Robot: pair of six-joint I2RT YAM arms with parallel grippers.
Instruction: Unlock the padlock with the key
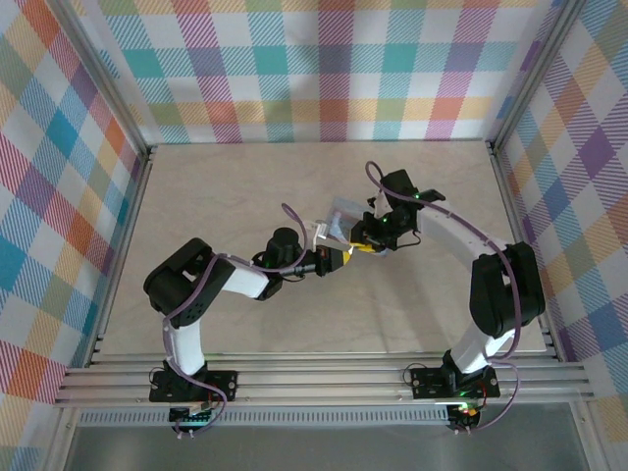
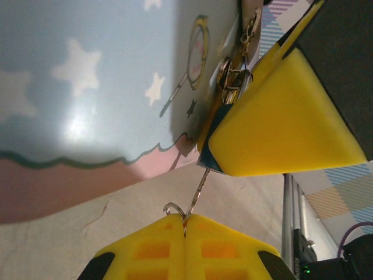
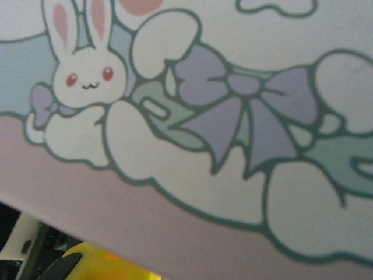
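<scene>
Key (image 2: 197, 189): pinched between closed fingers of left gripper (image 2: 185, 219), tip at padlock (image 2: 210, 146) beside tin (image 2: 87, 87); right gripper (image 1: 368, 241) closed on the tin.

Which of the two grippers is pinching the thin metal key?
The left gripper: it is shut on the key, with the ring beside its tips. The right gripper holds the tin instead.

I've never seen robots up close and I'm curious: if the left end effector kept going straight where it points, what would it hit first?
Probably the padlock, tucked against the right end effector's yellow finger, where the held key points. Depth is unclear.
</scene>
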